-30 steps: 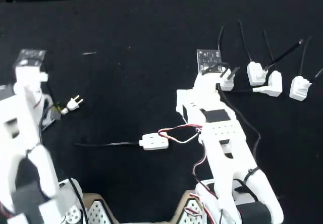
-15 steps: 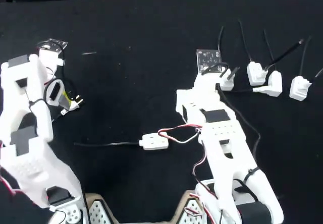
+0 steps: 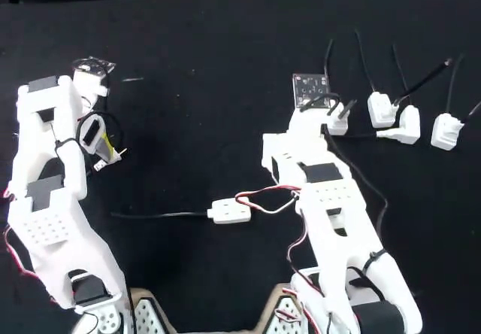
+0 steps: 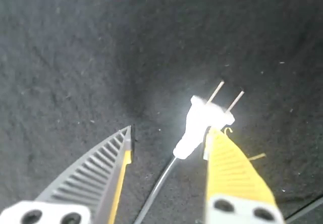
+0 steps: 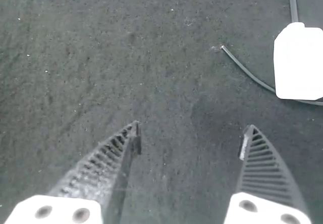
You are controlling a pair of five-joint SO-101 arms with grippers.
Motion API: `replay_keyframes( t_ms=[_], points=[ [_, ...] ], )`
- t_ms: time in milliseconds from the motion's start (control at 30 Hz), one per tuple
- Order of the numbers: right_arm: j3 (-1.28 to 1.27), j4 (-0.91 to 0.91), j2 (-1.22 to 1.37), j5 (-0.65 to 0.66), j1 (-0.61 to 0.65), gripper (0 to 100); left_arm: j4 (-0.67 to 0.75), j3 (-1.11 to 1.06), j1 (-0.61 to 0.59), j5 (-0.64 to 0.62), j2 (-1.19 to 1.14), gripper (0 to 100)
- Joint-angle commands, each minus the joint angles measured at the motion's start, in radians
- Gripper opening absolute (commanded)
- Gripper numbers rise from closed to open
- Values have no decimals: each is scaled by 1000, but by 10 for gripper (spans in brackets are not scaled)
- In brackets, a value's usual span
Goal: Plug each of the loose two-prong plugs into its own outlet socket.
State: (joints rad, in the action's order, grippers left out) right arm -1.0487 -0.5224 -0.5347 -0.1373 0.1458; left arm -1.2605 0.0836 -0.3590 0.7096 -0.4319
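Observation:
A small white two-prong plug on a thin cord lies on the black cloth, its prongs pointing away from my left gripper. That gripper is open and straddles the plug, whose body sits right against one yellow-taped finger. From above, the left gripper hangs over the plug at the table's left. A white outlet socket on a black cord lies in the middle front. My right gripper is open over bare cloth, and in the high view the right gripper sits at the back centre.
Several white plug blocks with black cords lie in a row at the back right; one white block is just beyond my right gripper. A small dark square board is mounted on my right arm. Red and white arm wires hang over the socket's right end.
The left arm has swung in from the table's left edge and brought its open gripper down around the loose plug. The right arm has not moved.

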Motion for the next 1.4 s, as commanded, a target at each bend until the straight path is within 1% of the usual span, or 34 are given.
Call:
replay_keyframes(
  t_ms=[0, 333, 533, 600, 700, 767, 833, 967, 1033, 1167, 1233, 1300, 1367],
  points=[
    [28, -3, -36, 2, 15, 300, -11, 19, 68, 43, -32, 242],
    [30, -3, -38, 2, 15, 300, -140, 30, 71, 44, -57, 242],
    [30, -3, -38, 2, 15, 300, -98, 30, 70, 37, -60, 234],
    [30, -3, -38, 2, 15, 300, -94, 36, 77, 15, -57, 176],
    [30, -3, -38, 2, 15, 300, -109, 81, 102, -60, -35, 17],
    [30, -3, -39, 2, 15, 300, -127, 99, 120, -103, -15, 55],
    [28, -5, -44, 2, 5, 300, -144, 110, 153, -123, 18, 24],
    [44, -17, -62, -8, -86, 300, -207, 107, 263, -190, 106, 29],
    [81, -94, -108, -8, -149, 300, -241, 108, 335, -239, 146, 30],
    [191, -390, -268, 9, -189, 300, -264, 107, 479, -316, 218, 30],
    [194, -512, -361, 72, -201, 300, -258, 107, 536, -334, 235, 30],
    [173, -580, -467, 129, -210, 300, -256, 117, 584, -333, 239, 30],
    [127, -612, -576, 158, -236, 300, -255, 119, 641, -333, 245, 30]
  ],
)
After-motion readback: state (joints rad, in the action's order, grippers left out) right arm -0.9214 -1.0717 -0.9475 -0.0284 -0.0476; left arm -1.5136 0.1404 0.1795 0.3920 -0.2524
